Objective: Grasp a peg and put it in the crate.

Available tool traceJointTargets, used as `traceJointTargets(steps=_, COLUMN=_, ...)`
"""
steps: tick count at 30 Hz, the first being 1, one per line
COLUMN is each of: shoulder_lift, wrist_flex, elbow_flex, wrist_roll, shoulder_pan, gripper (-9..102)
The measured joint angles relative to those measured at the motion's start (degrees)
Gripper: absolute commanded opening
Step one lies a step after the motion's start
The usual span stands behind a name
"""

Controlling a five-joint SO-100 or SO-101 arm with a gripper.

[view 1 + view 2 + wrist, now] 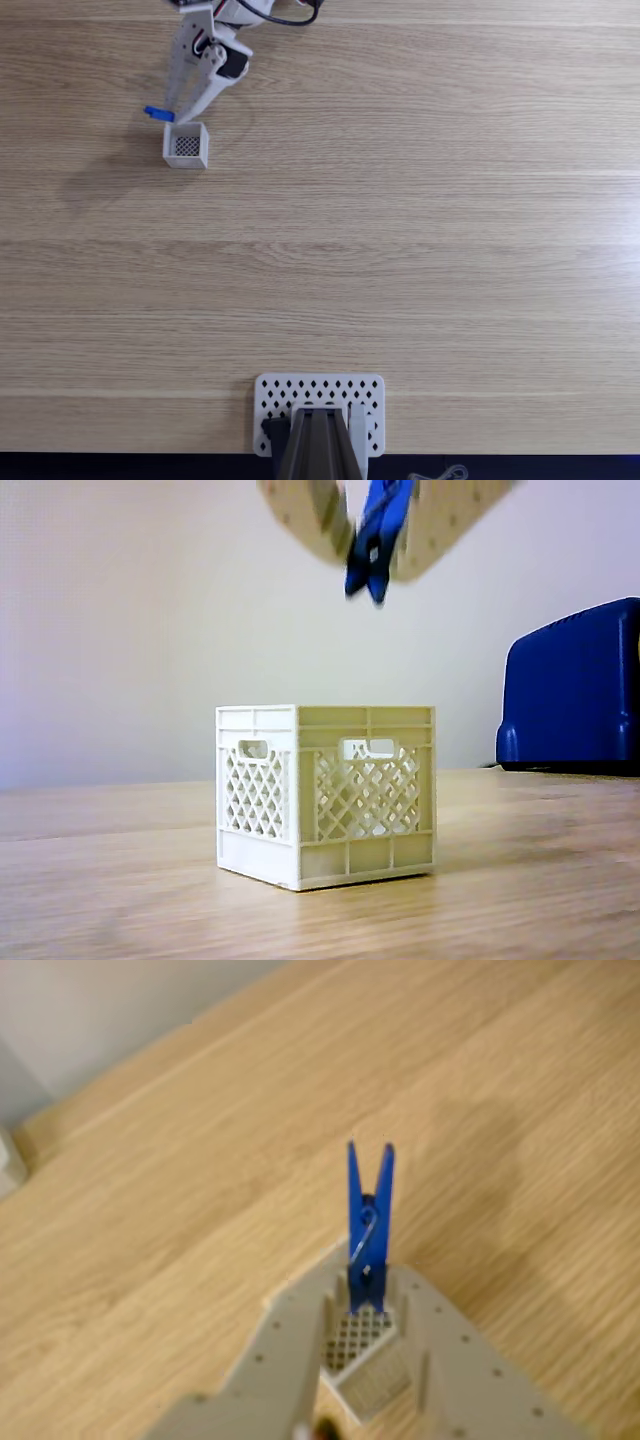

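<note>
Below the gripper point(375, 555), which is clamped on the blue peg point(378, 535), sits the white crate point(327, 792), so the grasp looks done and only lowering and release remain.

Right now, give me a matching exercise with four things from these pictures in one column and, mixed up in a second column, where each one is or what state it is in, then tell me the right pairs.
Things:
1. peg
2. crate
3. gripper
4. perforated plate

Places or states:
A. lying flat at the table's near edge in the fixed view
B. standing on the table with nothing inside
C. held in the air above the crate
D. shut on the peg

Right pairs: 1-C, 2-B, 3-D, 4-A
</note>
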Motion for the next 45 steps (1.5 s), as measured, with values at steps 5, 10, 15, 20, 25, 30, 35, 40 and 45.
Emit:
traceJointTargets(steps=5, shoulder_lift=-1.76, wrist_flex=-0.09, elbow_flex=-0.09, wrist_roll=-0.18, shoulder_pan=-1.85, gripper=0)
traceJointTargets(steps=10, shoulder_lift=-1.93, wrist_flex=-0.09, elbow_flex=-0.62, wrist_roll=0.0, shoulder_pan=-2.46, gripper=0)
traceJointTargets(steps=15, shoulder_lift=-2.37, wrist_flex=-0.09, elbow_flex=-0.79, wrist_roll=-0.09, shoulder_pan=-2.55, gripper=0)
traceJointTargets(steps=20, shoulder_lift=-6.68, wrist_flex=-0.09, elbow_flex=-4.13, wrist_roll=0.0, shoulder_pan=-2.55, gripper=0)
traceJointTargets(steps=25, shoulder_lift=-7.65, wrist_flex=-0.09, elbow_flex=-5.36, wrist_roll=0.0, shoulder_pan=-2.55, gripper=8)
traceJointTargets(steps=30, shoulder_lift=-7.65, wrist_flex=-0.09, elbow_flex=-5.36, wrist_roll=0.0, shoulder_pan=-2.55, gripper=19)
traceJointTargets(steps=35, shoulder_lift=-7.65, wrist_flex=-0.09, elbow_flex=-5.36, wrist_roll=-0.09, shoulder_pan=-2.55, gripper=12)
traceJointTargets(steps=40, shoulder_lift=-7.65, wrist_flex=-0.09, elbow_flex=-5.36, wrist_roll=0.09, shoulder_pan=-2.55, gripper=-2)
traceJointTargets(steps=45, shoulder_lift=-6.33, wrist_flex=-0.09, elbow_flex=-5.36, wrist_roll=4.66, shoulder_pan=-2.55, gripper=-1)
